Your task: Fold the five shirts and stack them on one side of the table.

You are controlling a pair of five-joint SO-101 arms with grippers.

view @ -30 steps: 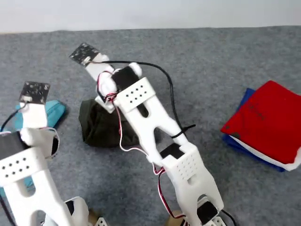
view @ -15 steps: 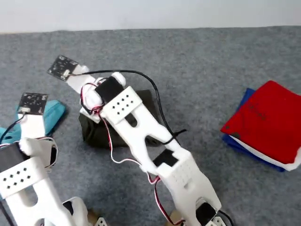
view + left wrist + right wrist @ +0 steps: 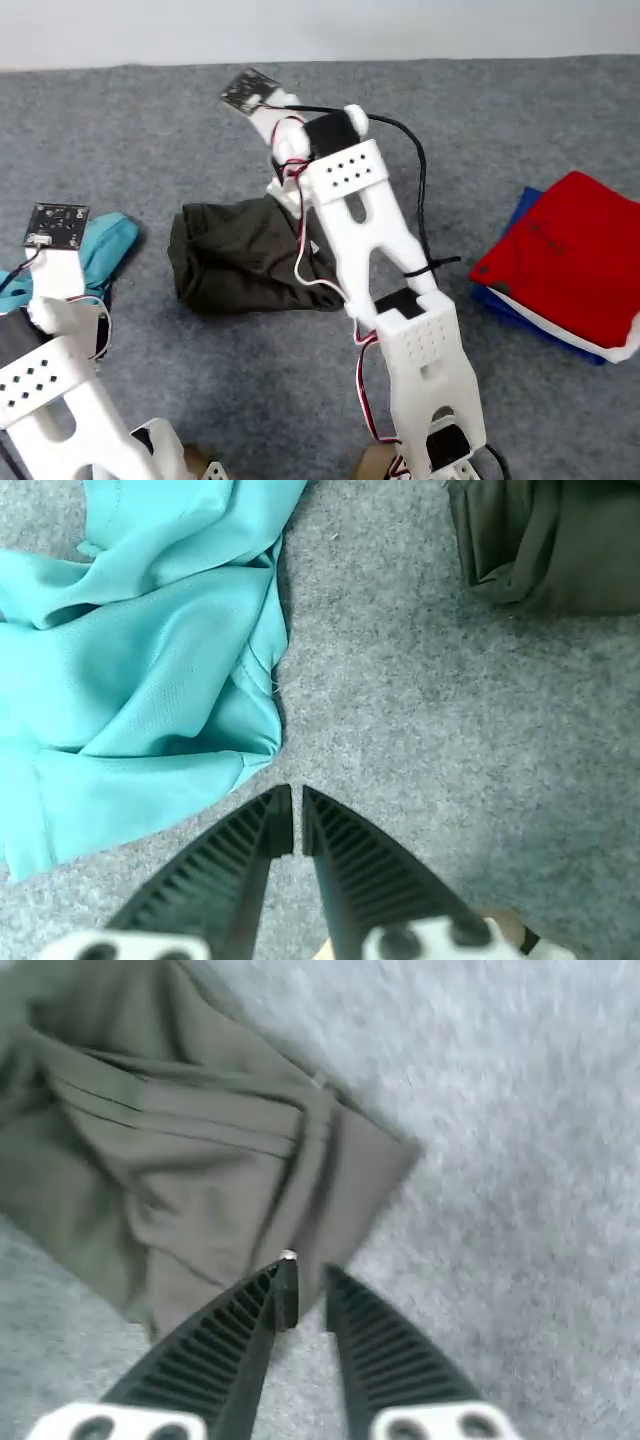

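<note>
Left claw (image 3: 298, 802): jaws all but closed, a hairline slit between the tips, nothing held; it hangs over bare table (image 3: 480, 150).
Teal shirt (image 3: 150, 660): crumpled and unfolded, lying just ahead of the left claw's tips, its nearest hem close beside them but not touching.
Right claw (image 3: 306, 1290): jaws a narrow gap apart, nothing gripped between them; the tips point down over the rim of the olive shirt.
Olive shirt (image 3: 180, 1150): loosely folded with creases across it, spread ahead of and under the right claw; one corner lies just beyond the tips. It sits well ahead of the left claw, apart from the teal shirt.
Folded stack (image 3: 570, 265): red shirt on top, white and blue beneath; well apart from the right claw, on the side away from the left claw.
</note>
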